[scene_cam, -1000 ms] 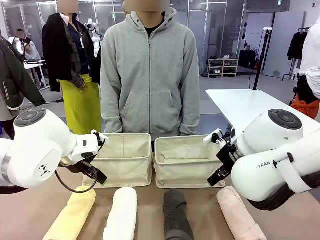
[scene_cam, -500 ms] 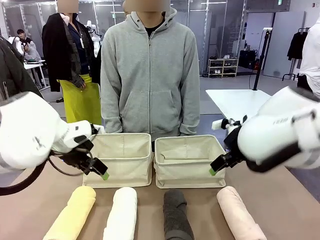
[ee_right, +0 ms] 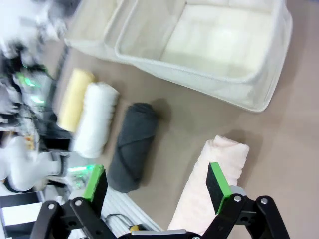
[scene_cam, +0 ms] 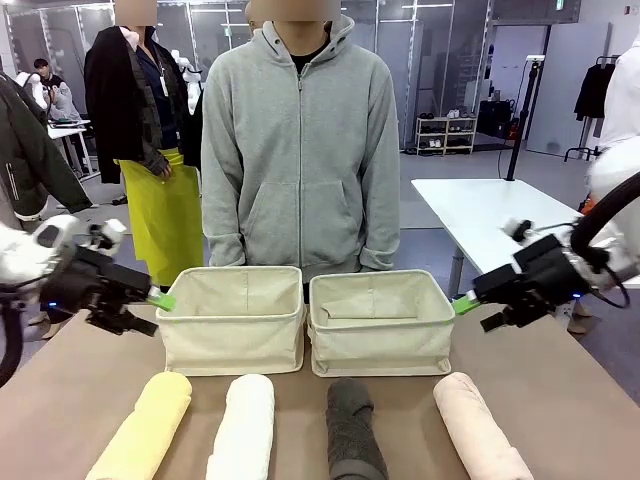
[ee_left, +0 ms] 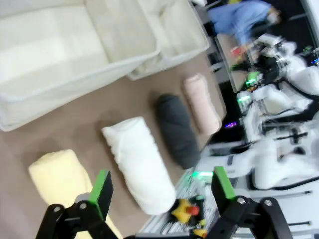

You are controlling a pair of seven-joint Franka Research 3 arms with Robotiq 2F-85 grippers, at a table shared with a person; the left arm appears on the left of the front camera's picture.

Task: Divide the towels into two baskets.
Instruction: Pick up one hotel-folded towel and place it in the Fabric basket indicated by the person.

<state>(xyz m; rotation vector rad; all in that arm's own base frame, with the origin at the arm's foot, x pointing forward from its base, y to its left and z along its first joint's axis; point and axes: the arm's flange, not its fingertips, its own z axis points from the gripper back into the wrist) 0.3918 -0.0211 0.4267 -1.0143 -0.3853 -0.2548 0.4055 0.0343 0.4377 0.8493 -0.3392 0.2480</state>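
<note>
Terry towels (scene_cam: 247,425) cropped at bottom edge, left hand (ee_left: 162,185) wide, right hand (ee_right: 156,184) wide

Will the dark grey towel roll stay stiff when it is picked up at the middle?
The dark grey towel looks like soft terry, so its ends would probably sag. Its visible outer fold might loosen. Pushed sideways, the cylinder likely rolls.
</note>
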